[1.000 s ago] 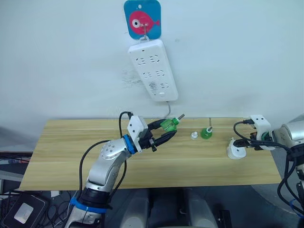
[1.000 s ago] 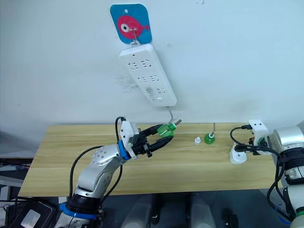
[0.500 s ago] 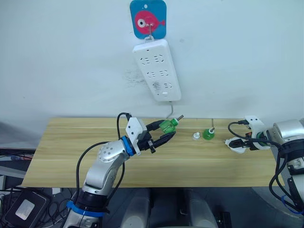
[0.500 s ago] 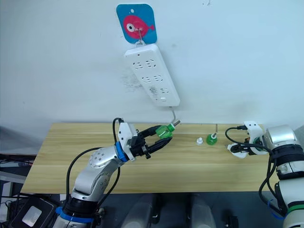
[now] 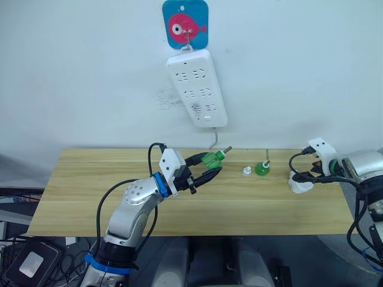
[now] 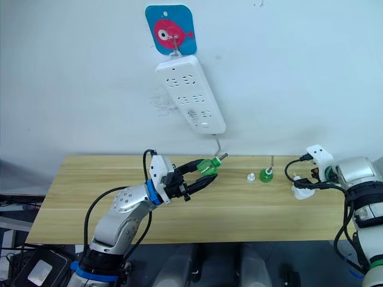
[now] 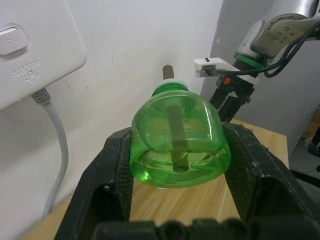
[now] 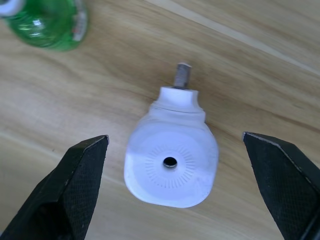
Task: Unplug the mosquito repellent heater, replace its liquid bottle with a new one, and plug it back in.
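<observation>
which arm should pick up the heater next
Right. Its open gripper hangs right over the heater lying on the table, fingers either side. The left gripper is full, shut on a green bottle.

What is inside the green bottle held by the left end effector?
Through the bottle's clear green wall, a dark wick runs down its middle and sticks out past the neck. Whether any liquid is left inside cannot be told.
</observation>
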### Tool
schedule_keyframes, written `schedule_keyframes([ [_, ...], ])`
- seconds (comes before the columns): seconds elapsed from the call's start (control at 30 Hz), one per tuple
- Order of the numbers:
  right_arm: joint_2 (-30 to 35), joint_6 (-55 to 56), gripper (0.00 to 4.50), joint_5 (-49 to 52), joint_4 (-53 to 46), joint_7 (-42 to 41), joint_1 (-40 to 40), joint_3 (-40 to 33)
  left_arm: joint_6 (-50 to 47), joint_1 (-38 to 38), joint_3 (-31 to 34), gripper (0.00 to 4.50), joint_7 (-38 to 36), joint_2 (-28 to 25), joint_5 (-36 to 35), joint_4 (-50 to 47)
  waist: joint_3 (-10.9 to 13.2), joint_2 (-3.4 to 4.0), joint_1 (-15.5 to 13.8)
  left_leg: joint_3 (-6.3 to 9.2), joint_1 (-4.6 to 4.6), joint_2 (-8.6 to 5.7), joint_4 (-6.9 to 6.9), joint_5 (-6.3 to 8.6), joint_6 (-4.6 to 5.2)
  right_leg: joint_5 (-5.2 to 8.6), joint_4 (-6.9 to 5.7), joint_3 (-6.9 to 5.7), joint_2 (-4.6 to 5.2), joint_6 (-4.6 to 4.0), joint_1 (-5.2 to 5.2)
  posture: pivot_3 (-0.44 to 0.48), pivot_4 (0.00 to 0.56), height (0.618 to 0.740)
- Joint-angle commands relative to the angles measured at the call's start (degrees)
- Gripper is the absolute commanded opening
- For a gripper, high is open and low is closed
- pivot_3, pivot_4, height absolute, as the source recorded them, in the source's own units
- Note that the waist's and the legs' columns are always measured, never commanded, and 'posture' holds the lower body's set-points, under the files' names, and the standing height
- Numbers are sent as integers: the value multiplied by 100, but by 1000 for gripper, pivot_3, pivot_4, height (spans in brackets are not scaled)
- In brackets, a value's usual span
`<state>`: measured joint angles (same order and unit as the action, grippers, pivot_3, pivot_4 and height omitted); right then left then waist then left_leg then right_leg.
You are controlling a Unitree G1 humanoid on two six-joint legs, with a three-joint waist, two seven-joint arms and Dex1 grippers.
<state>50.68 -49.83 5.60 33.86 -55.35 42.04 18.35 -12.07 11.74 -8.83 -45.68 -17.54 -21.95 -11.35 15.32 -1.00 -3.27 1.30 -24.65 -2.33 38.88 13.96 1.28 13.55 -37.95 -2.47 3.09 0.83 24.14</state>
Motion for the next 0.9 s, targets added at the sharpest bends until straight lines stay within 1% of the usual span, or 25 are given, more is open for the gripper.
schedule_keyframes([
  [0.03, 51, -26, 4479, -183, 128, -249, 237, 11, 73, -40, -103, 2247, -17, 60, -35, -292, 0, 0, -1, 0, 0, 0, 0, 0, 0, 0, 0, 0, 0, 0, 0, 167, 247, 740],
  [0.3, -273, -673, 4479, -273, 828, -5, 593, -193, 45, -72, -117, 2247, 28, 52, -41, -324, 0, 0, -6, 1, -1, 0, -2, 0, -1, 0, 2, 1, 1, -1, 0, 173, 252, 740],
  [0.67, -457, -32, 4479, -462, 1264, -66, 504, -200, -2, -68, -158, 2247, 56, 52, -10, -361, 0, 0, -4, 1, -2, 0, -3, 0, -1, 0, 6, 0, 2, -1, 0, 173, 252, 740],
  [0.7, -470, -15, 4479, -484, 1326, -78, 511, -193, -18, -51, -147, 2247, 53, 43, -18, -367, 3, -1, -5, 1, -2, 0, -3, 0, -1, 0, 6, 0, 2, -1, 1, 183, 266, 740],
  [0.9, -540, 244, 4479, -598, 1585, -150, 518, -207, -53, -9, -105, 2247, 42, -14, -12, -375, 3, -1, -5, 1, -2, 0, -3, 0, -1, 0, 7, 0, 2, -1, 0, 185, 270, 740],
])
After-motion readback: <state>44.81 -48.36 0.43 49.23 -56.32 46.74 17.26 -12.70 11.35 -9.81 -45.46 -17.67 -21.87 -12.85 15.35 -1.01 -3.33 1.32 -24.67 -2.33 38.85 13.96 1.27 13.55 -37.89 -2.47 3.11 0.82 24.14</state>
